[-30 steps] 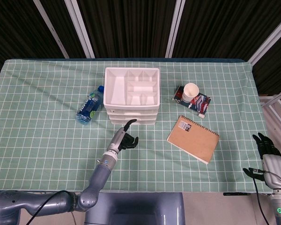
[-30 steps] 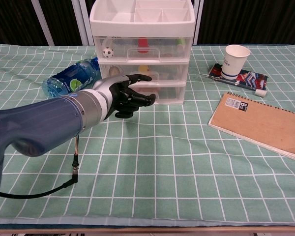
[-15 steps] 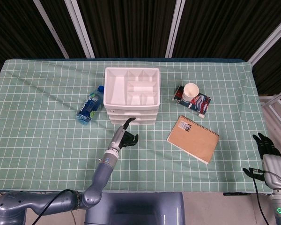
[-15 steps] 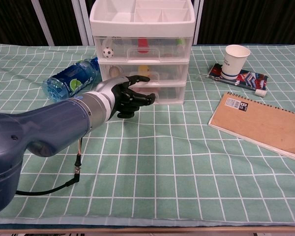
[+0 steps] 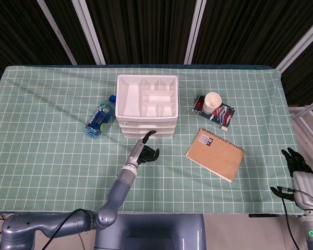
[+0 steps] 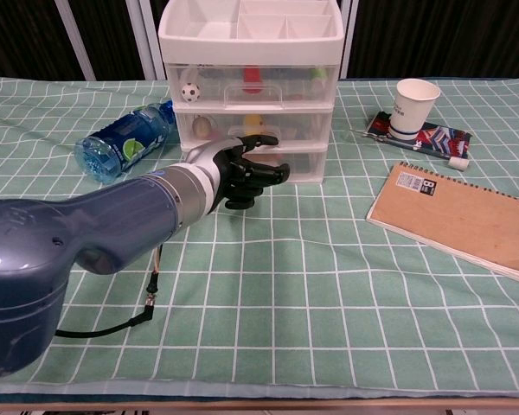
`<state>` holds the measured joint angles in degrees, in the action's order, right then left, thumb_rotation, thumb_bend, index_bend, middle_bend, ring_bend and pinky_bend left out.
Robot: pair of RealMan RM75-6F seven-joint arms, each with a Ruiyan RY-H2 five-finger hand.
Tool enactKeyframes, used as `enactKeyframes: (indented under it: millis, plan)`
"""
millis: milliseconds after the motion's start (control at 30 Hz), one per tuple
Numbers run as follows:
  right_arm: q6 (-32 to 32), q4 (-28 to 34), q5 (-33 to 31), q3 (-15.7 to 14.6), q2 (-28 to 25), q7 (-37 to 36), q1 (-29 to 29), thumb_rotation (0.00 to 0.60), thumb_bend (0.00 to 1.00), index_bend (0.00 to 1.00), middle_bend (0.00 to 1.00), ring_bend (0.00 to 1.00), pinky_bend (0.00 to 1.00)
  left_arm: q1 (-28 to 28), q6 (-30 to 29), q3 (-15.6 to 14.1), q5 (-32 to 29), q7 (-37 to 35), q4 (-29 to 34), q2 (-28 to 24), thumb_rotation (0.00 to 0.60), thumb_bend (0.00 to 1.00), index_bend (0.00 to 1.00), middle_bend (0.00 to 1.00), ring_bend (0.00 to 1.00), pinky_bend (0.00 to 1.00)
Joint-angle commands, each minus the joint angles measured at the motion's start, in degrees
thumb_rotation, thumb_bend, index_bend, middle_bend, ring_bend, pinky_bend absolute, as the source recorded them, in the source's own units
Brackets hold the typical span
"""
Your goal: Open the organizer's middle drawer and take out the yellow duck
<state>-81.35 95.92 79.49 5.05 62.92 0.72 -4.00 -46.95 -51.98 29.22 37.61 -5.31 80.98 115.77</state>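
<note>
Chest view shows the left hand (image 6: 246,173), fingers apart and holding nothing, reaching for the white plastic three-drawer organizer (image 6: 251,104) to hook its closed middle drawer (image 6: 254,128)

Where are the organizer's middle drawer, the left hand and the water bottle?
middle drawer (image 6: 303,126): chest view, clear front panel right of the fingers.
left hand (image 6: 246,169): chest view, middle of the dark palm.
water bottle (image 5: 99,120): head view, blue-green label on its body.

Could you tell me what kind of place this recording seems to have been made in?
Probably a robot lab's staged tabletop: a green checked tablecloth, dark curtains behind, and props such as a white drawer organizer, a notebook and a paper cup.
</note>
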Motion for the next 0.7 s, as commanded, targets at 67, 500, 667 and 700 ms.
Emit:
enactKeyframes:
  millis: [67, 500, 667, 700]
  plan:
    - [-0.02, 0.08, -0.01, 0.01, -0.04, -0.02, 0.01, 0.600, 0.04, 0.00, 0.00, 0.00, 0.23, -0.58, 0.30, 0.35, -0.09, -0.09, -0.90, 0.54, 0.600, 0.51, 0.10, 1.00, 1.00, 1.00]
    - [0.04, 0.26, -0.12, 0.00, -0.08, -0.05, 0.02, 0.600, 0.04, 0.00, 0.00, 0.00, 0.23, -1.05, 1.27, 0.07, -0.95, 0.72, -0.89, -0.09, 0.600, 0.51, 0.23, 1.00, 1.00, 1.00]
    - [-0.02, 0.30, -0.12, -0.01, -0.10, -0.06, 0.05, 0.600, 0.04, 0.00, 0.00, 0.00, 0.23, -0.38, 1.33, -0.71, -1.20, 0.81, 0.15, -0.88, 0.600, 0.51, 0.27, 1.00, 1.00, 1.00]
    - [-0.03, 0.32, -0.13, 0.00, -0.10, -0.08, 0.06, 0.600, 0.04, 0.00, 0.00, 0.00, 0.23, -0.23, 1.34, -0.86, -1.21, 0.82, 0.42, -1.09, 0.600, 0.51, 0.27, 1.00, 1.00, 1.00]
